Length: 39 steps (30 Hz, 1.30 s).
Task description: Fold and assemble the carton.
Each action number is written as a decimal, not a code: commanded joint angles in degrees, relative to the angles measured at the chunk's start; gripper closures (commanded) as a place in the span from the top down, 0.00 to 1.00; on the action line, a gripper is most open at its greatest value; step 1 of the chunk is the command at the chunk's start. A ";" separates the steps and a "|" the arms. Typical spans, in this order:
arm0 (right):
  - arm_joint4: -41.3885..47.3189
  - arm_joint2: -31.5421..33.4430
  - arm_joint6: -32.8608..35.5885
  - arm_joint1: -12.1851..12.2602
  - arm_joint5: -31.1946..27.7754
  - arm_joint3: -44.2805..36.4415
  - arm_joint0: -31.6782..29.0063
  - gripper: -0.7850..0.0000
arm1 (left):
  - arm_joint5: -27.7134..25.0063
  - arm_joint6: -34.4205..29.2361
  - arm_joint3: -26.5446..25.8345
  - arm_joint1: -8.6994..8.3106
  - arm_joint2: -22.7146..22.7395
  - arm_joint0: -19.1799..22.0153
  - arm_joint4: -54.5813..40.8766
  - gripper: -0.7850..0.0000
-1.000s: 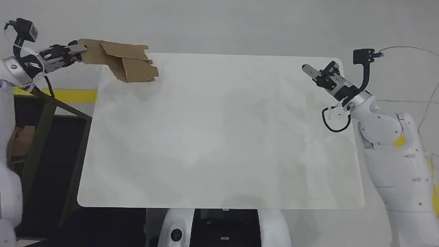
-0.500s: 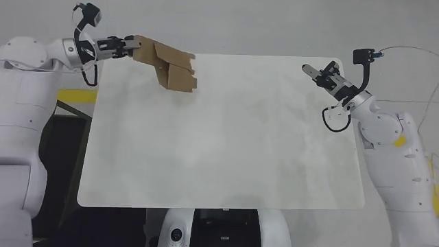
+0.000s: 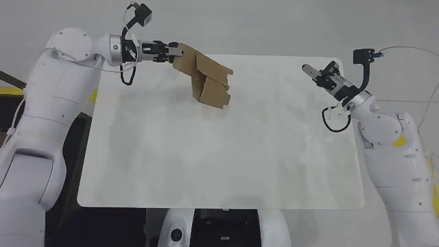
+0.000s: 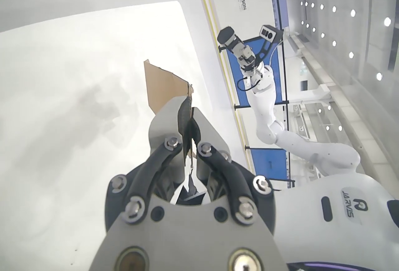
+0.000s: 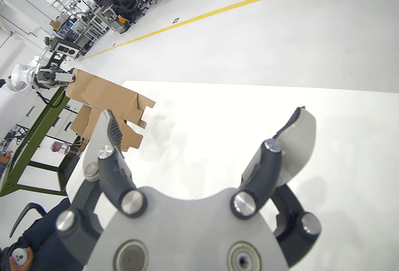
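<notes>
REMOTE CELL — The white, round-cornered table (image 3: 226, 158) takes up most of my workspace. I judge the job is at its very start, since nothing on it is folded yet.

Over the table's far middle part hangs the brown corrugated-cardboard carton (image 3: 209, 82). It is a flattened blank with loose notched flaps, one panel drooping below the other. I cannot tell whether its lowest edge touches the tabletop. I reckon it is held out there so it can be set down on open surface, where both arms can get at it.

My left gripper (image 3: 177, 53) reaches in from the far left corner and has the carton by its far left edge, fingers pressed together on the thin board and pinching it edge-on. A hold at the margin leaves the panels and flaps free, though the sheet sags and could swing or slip.

My right gripper (image 3: 317, 73) sits at the far right corner, well apart from the carton. Its fingers are spread wide with nothing between them and point across the table towards the cardboard — parked clear, as I read it, and ready to take a flap once the blank lies flat.
</notes>
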State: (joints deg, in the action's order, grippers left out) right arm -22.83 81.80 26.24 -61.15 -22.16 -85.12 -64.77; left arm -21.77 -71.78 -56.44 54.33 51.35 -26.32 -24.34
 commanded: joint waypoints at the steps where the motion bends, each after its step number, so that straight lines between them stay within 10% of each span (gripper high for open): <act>1: 0.00 0.00 0.00 0.00 0.00 0.00 0.00 1.00 | 0.09 0.27 -1.80 0.43 -0.90 -0.15 0.03 0.00; 13: 0.00 0.00 0.00 0.00 0.00 0.00 0.00 1.00 | 0.10 -0.27 -9.73 1.55 -2.52 -1.54 0.37 0.00; 39: 0.00 0.00 0.00 0.00 0.00 0.00 0.00 1.00 | 0.12 -0.32 -9.85 1.57 -2.52 -1.59 0.29 0.00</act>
State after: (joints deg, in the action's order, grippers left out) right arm -22.83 81.80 26.24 -61.15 -22.16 -85.12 -64.77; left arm -21.65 -72.10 -66.28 55.89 48.83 -27.91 -24.05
